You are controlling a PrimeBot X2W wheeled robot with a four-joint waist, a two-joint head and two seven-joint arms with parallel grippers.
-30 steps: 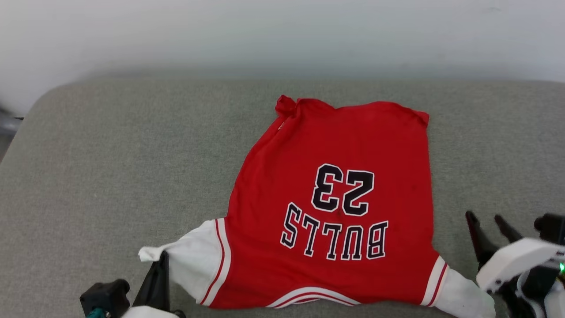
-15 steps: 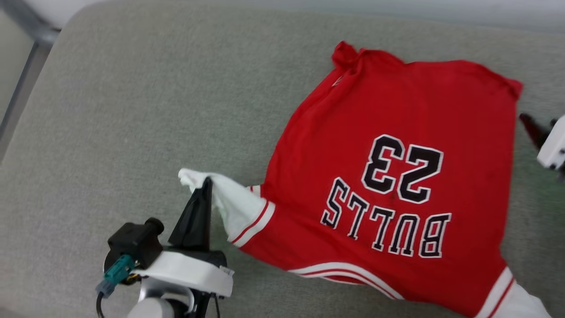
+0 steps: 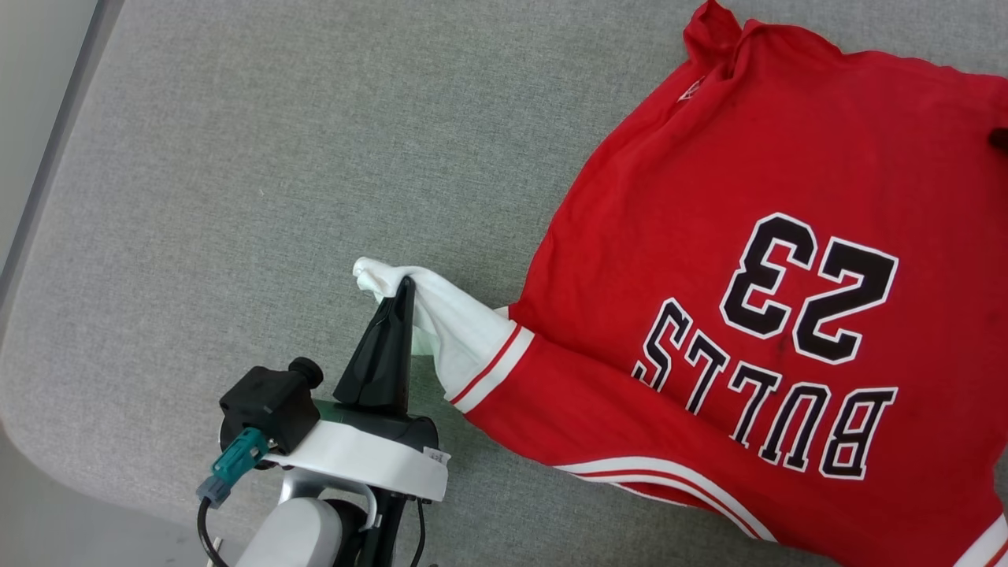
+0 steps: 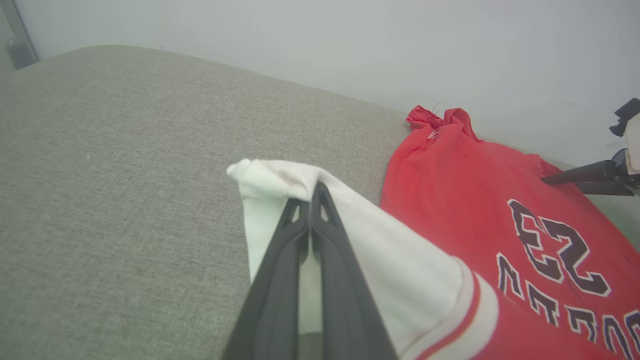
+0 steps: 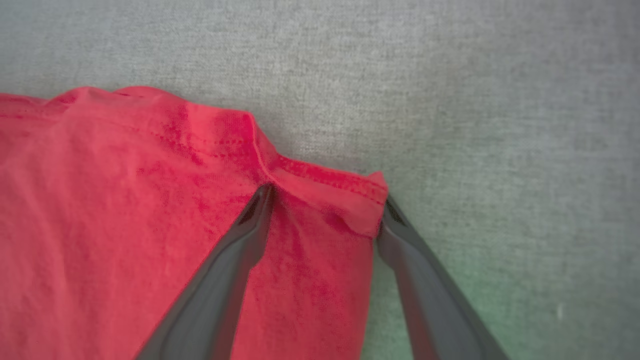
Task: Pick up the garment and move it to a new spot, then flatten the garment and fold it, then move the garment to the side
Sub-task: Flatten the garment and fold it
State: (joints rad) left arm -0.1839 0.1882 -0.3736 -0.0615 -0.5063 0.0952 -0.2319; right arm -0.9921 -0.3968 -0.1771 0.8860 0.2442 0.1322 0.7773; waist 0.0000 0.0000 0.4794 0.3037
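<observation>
The garment [image 3: 709, 236], a red jersey with black "23" and lettering, lies spread on the grey cushion [image 3: 236, 157] with its chest print upside down to me. My left gripper [image 3: 405, 287] is shut on the tip of its white sleeve [image 3: 457, 331], which rises slightly off the cushion. In the left wrist view the closed fingers [image 4: 314, 192] pinch that sleeve [image 4: 400, 260]. My right gripper [image 5: 327, 200] stands open, its two fingers straddling the far hem corner of the garment [image 5: 125, 200], one finger on the red cloth and one at its edge.
The cushion's rounded left edge [image 3: 47, 260] drops to a pale floor [image 3: 31, 79]. A pale wall [image 4: 350, 50] rises behind the cushion. Bare grey cushion stretches left of the garment. The right gripper's dark fingers [image 4: 575, 177] show over the garment's far side.
The head camera has swung down and left. My right gripper has travelled from beside the near right sleeve up to the far hem corner. The left gripper keeps its hold on the sleeve.
</observation>
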